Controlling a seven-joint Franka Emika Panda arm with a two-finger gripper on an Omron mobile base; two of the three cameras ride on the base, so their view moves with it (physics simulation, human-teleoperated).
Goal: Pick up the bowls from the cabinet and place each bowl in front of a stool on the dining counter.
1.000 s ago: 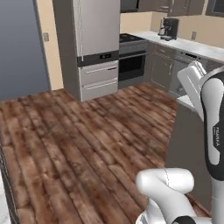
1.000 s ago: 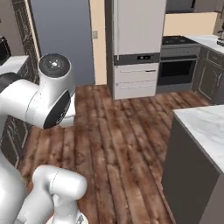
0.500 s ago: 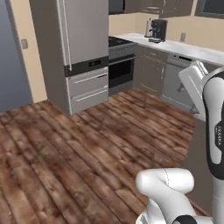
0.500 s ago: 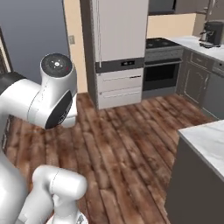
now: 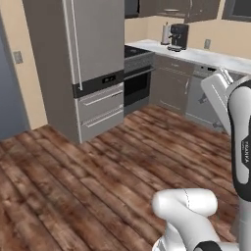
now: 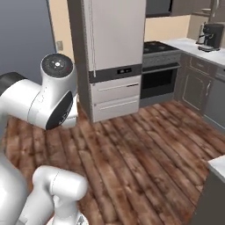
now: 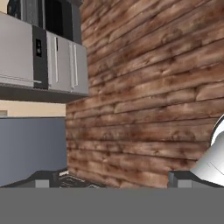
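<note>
The left base view runs from a grey-blue wall (image 5: pixel 10 98) at the far left to a tall pale fridge (image 5: pixel 88 63) with two drawers at its foot, then a dark oven (image 5: pixel 137 86) under a hob, then grey base cupboards (image 5: pixel 174 90) carrying a white worktop (image 5: pixel 206 56). A black coffee machine (image 5: pixel 177 36) stands on that worktop near the back wall. Brown wood floor (image 5: pixel 88 181) spreads across the foreground, and the white arm (image 5: pixel 240 147) rises at the right edge.

In the right base view the arm's big round joint (image 6: pixel 55 92) sits at the left, the fridge (image 6: pixel 114 52) stands behind it, the oven (image 6: pixel 159 81) is just beside the fridge, and the coffee machine (image 6: pixel 211 36) rests on the worktop (image 6: pixel 193 44) at the upper right. A corner of pale marble slab (image 6: pixel 217 165), which may be the dining worktop, shows at the lower right edge above a grey panel.

The hand view is rolled sideways: fridge and oven lie at the upper left, floor planks (image 7: pixel 153 87) fill the middle. The tool (image 7: pixel 113 179) hangs over the bare floor with its two dark fingertips (image 7: pixel 46 178) set wide apart, jaws fully spread and nothing between them.

Neither bowl can be made out, so where the bowls lie cannot be told
</note>
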